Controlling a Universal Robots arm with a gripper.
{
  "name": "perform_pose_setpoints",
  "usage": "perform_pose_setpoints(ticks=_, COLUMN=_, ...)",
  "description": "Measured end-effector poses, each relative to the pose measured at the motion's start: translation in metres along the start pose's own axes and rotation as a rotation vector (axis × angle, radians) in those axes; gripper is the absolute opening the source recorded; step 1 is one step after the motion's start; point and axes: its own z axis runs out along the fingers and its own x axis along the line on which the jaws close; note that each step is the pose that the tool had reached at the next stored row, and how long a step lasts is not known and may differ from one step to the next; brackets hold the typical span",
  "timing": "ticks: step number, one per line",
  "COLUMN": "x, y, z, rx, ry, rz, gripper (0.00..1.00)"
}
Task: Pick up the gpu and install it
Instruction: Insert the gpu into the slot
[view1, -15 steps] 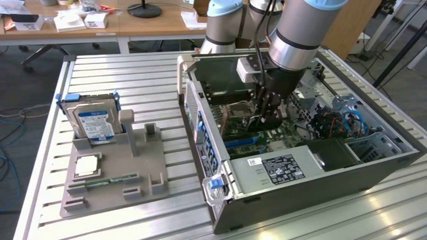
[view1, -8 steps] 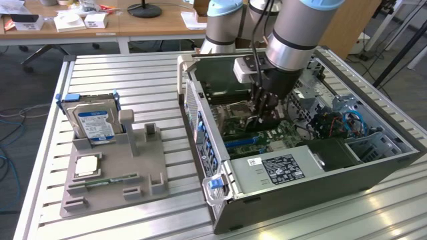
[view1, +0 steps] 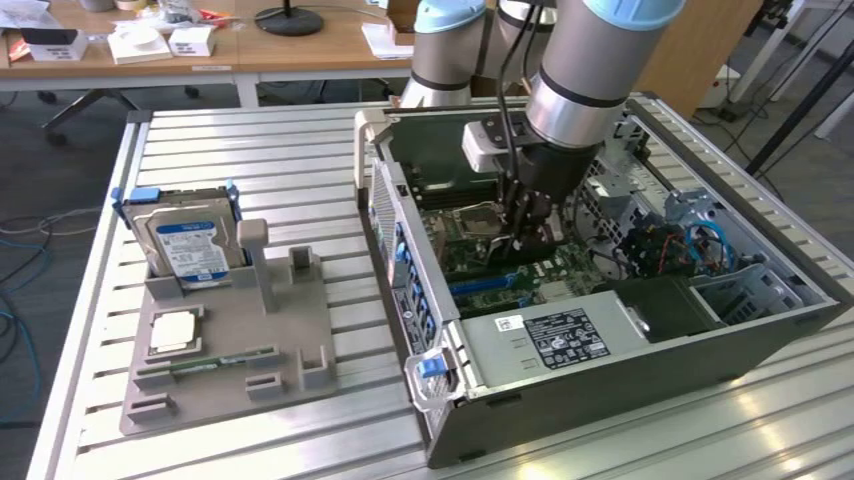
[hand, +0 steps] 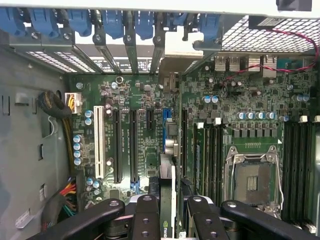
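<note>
Jaws of your gripper (hand: 172, 205) stand about two thirds closed and pinch the gpu (hand: 167, 185) from both sides. So the picking up is done. The gpu hangs inside the computer case (view1: 641, 380), low over the green motherboard (hand: 145, 145) and close to the blue slot (hand: 164, 125). It looks like it is not pushed in yet, but you cannot tell for sure from here. That push is what is left.

The gpu stands on its thin edge, with its flat faces against the fingers (hand: 146, 210). Its long side runs the same way as the slots and points toward the back wall with the blue clips (hand: 115, 22). The hard drive (view1: 190, 250) sits on the grey tray (view1: 227, 350), well apart.
</note>
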Motion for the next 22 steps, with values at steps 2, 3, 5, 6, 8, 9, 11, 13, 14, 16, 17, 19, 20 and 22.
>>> perform_pose_setpoints(ticks=2, x=0.0, y=0.0001, z=0.0, rx=-0.0001, ry=0.0, rz=0.0, gripper=0.26)
perform_pose_setpoints(ticks=3, x=0.0, y=0.0001, z=0.0, rx=0.0, ry=0.0, rz=0.0, gripper=0.26)
perform_pose_setpoints(ticks=5, x=0.0, y=0.0001, z=0.0017, rx=0.0002, ry=-0.0006, rz=0.0, gripper=0.26)
perform_pose_setpoints(ticks=6, x=0.0, y=0.0001, z=0.003, rx=0.0001, ry=-0.0004, rz=0.0, gripper=0.26)
perform_pose_setpoints(ticks=8, x=0.0, y=0.0001, z=0.0058, rx=0.0001, ry=-0.0004, rz=0.0, gripper=0.26)
perform_pose_setpoints(ticks=9, x=0.001, y=0.0001, z=0.0069, rx=0.0, ry=-0.0002, rz=0.0, gripper=0.26)
perform_pose_setpoints(ticks=11, x=0.001, y=0.0001, z=0.0092, rx=0.0, ry=-0.0002, rz=0.0, gripper=0.26)
perform_pose_setpoints(ticks=13, x=0.001, y=0.0001, z=0.0103, rx=0.0, ry=-0.0001, rz=0.0, gripper=0.26)
perform_pose_setpoints(ticks=14, x=0.001, y=0.0001, z=0.0103, rx=0.0, ry=0.0, rz=0.0, gripper=0.26)
perform_pose_setpoints(ticks=16, x=0.001, y=0.0002, z=0.0103, rx=0.0, ry=0.0, rz=0.0, gripper=0.26)
perform_pose_setpoints(ticks=17, x=0.001, y=0.0008, z=0.0104, rx=0.0002, ry=-0.0002, rz=0.0, gripper=0.26)
perform_pose_setpoints(ticks=19, x=0.001, y=0.003, z=0.0105, rx=0.0002, ry=-0.0004, rz=0.0, gripper=0.26)
perform_pose_setpoints(ticks=20, x=0.001, y=0.0041, z=0.0104, rx=0.0001, ry=-0.0003, rz=0.0, gripper=0.26)
perform_pose_setpoints(ticks=22, x=0.001, y=0.0049, z=0.0104, rx=0.0001, ry=-0.0002, rz=0.0, gripper=0.26)
